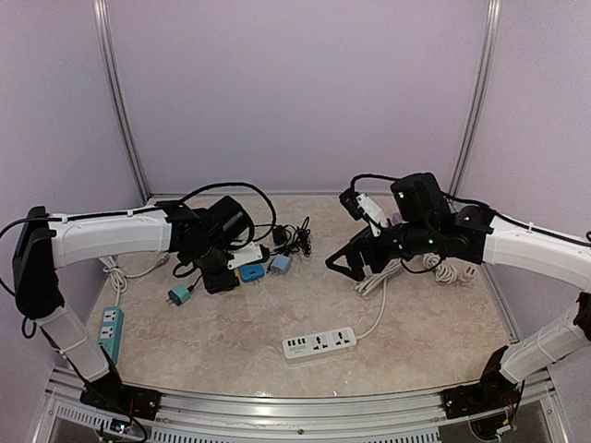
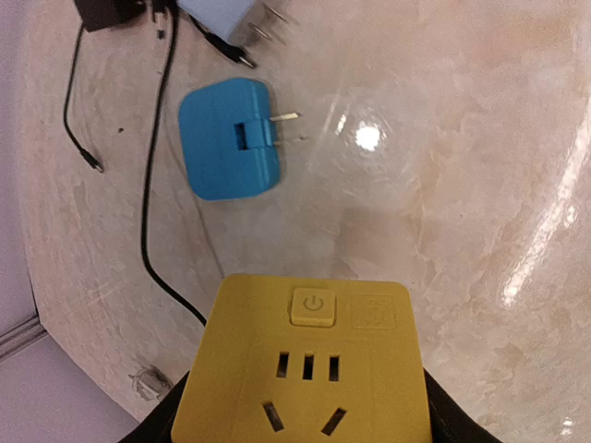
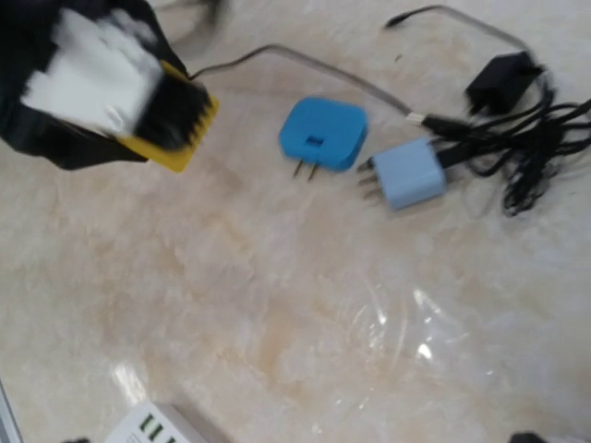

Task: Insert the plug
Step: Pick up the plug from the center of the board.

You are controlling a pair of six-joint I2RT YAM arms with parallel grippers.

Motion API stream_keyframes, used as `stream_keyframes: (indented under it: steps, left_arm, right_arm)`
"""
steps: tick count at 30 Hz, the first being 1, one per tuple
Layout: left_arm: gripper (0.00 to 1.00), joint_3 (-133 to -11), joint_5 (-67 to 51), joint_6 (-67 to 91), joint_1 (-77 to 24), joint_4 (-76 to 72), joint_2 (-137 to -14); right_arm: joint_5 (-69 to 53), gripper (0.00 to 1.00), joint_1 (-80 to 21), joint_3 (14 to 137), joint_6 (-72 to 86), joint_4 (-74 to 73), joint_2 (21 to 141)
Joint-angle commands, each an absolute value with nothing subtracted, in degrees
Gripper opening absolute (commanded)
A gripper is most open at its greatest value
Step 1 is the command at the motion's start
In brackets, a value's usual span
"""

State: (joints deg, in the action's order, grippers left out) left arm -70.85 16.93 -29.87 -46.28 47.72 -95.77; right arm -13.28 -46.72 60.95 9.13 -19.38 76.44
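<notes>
Gripping a yellow socket block (image 2: 309, 369) by its sides, the left gripper (image 1: 224, 275) has its fingers (image 2: 450, 423) partly closed on it, socket face toward the wrist camera, at the table's (image 1: 416, 314) left rear. Just beyond lies a blue plug (image 2: 229, 138), prongs out. The left arm reaches in from the left, wrist bent down. The right gripper (image 1: 346, 260) hangs wide open and empty above mid-table, its arm stretched leftward.

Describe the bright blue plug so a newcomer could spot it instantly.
On the marble table, look left of centre, beside the tangle of black cables. The bright blue plug lies flat there next to a paler charger; it is the deeper blue, rounded square one with two bare prongs and no cable.
</notes>
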Motion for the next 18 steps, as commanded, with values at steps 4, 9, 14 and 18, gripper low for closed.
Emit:
stream_keyframes:
  steps: [4,9,14,18]
  left_arm:
    - [0.00,-65.7,6.1,-19.1,-48.0,22.4,-74.3]
    - [0.00,-52.2,9.2,-22.0,-56.0,-3.5,-62.6]
    - [0.00,-42.5,15.8,-31.8,-62.8,-25.3,-61.3]
    - [0.00,-43.4,19.7,-35.7,-64.8,-30.5,-66.0]
  right_arm:
    - [-9.0,0.99,-45.5,72.1,18.7,-27.3,72.9]
    - [-7.2,0.93,-44.9,79.2,29.4,-31.1,74.4]
    - [-6.6,0.98,-48.8,84.5,32.8,-29.1,77.9]
    - [0.0,1.00,-55.6,87.8,30.7,-29.8,81.0]
